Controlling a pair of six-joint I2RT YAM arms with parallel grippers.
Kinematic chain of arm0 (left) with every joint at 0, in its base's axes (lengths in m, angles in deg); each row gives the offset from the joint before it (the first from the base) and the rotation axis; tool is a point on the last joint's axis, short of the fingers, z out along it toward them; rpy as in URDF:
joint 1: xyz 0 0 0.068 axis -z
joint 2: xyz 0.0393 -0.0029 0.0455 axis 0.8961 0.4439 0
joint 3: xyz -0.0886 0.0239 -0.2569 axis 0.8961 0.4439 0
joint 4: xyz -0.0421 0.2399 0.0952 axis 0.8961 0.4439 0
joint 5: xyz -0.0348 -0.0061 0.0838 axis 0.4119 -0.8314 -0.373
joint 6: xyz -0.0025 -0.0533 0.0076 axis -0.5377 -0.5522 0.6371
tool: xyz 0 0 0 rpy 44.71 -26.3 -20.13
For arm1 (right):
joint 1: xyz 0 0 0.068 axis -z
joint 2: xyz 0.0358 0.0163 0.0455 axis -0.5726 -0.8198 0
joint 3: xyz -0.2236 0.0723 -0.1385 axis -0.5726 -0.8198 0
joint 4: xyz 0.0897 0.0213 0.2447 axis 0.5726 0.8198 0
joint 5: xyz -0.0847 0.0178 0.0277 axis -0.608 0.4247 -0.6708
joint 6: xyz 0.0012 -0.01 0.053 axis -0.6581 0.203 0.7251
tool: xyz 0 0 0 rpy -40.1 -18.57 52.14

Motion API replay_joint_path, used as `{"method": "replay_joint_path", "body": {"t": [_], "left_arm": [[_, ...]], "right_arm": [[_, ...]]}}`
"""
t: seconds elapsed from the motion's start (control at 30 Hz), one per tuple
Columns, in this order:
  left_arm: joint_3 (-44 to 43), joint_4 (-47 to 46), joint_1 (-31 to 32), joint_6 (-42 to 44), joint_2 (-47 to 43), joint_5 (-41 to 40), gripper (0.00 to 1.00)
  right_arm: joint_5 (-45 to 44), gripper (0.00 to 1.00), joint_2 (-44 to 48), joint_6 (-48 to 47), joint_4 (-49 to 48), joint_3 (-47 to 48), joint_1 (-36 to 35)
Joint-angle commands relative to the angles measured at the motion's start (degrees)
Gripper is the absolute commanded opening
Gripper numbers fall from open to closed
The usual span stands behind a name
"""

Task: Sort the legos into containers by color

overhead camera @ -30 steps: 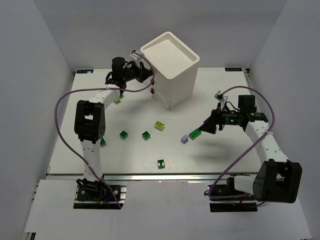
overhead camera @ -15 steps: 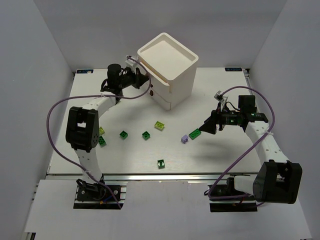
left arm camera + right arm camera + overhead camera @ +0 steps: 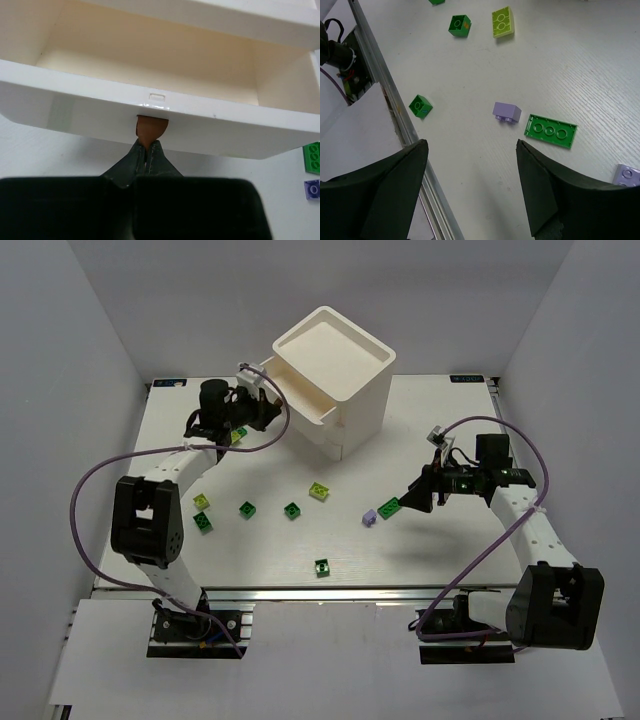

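The white cabinet (image 3: 345, 370) stands at the back middle. Its top drawer (image 3: 292, 402) is pulled out to the left and shows empty in the left wrist view (image 3: 150, 60). My left gripper (image 3: 258, 408) is shut on that drawer's red-brown pull (image 3: 151, 129). My right gripper (image 3: 410, 497) is open and empty, hovering just right of a green plate (image 3: 390, 507) and a lavender brick (image 3: 369, 517). In the right wrist view both lie ahead of the fingers: the plate (image 3: 551, 131) and the lavender brick (image 3: 507, 111). Other legos lie mid-table: lime (image 3: 319, 490), dark green (image 3: 292, 510), dark green (image 3: 247, 508), dark green (image 3: 322, 567).
A lime brick (image 3: 201, 502) and a dark green brick (image 3: 203, 523) lie by the left arm. Another lime brick (image 3: 237, 435) lies under the left forearm. Another lavender brick (image 3: 626, 175) sits beside my right finger. The table's metal front rail (image 3: 395, 115) runs close by.
My left gripper has moved left with the pull in it, sliding the top drawer out. The cabinet has shifted slightly left. The right arm has barely moved.
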State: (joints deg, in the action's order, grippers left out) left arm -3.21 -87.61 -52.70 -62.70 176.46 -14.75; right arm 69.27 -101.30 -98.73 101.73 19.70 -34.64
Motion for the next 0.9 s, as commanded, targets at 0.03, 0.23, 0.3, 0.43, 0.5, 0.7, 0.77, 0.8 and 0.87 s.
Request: {"method": "replay_joint_path", "body": {"t": [0.03,0.23,0.3,0.43,0.5,0.7,0.77,0.8,0.87], "left_arm": [[1.2,2.8,-0.9,1.7,-6.4,-1.2,0.0],[-0.3,7.1,-1.4,-0.6,-7.1,-5.2,0.42],[-1.0,7.5,-1.4,-0.7,-7.5,-6.0,0.54],[-2.7,10.3,-1.4,-2.9,-7.7,-7.9,0.84],[-3.5,14.2,-1.4,-2.9,-7.9,-8.4,0.86],[-1.1,19.9,-2.0,-7.6,-12.7,-16.0,0.84],[1.7,21.2,-2.0,-10.9,-16.8,-22.0,0.72],[2.6,21.7,-2.0,-11.9,-18.2,-24.0,0.65],[5.2,24.0,-2.5,-14.8,-21.8,-28.7,0.52]], "right_arm": [[0.8,0.76,1.4,-1.7,0.7,-0.5,-0.2],[1.2,0.77,0.6,-2.8,1.8,0.0,-0.1],[1.3,0.77,0.1,-3.4,2.2,0.2,-0.1],[1.4,0.78,-0.4,-4.8,3.2,0.5,-0.1],[1.4,0.78,-0.7,-6.1,3.8,0.8,-0.2],[0.8,0.78,-1.4,-10.4,7.2,1.4,-0.2],[0.1,0.78,-1.6,-12.1,8.0,1.2,-0.2],[-0.1,0.78,-1.5,-12.6,8.2,1.1,-0.1],[-0.6,0.78,-1.6,-13.3,8.4,0.9,-1.8]]}}
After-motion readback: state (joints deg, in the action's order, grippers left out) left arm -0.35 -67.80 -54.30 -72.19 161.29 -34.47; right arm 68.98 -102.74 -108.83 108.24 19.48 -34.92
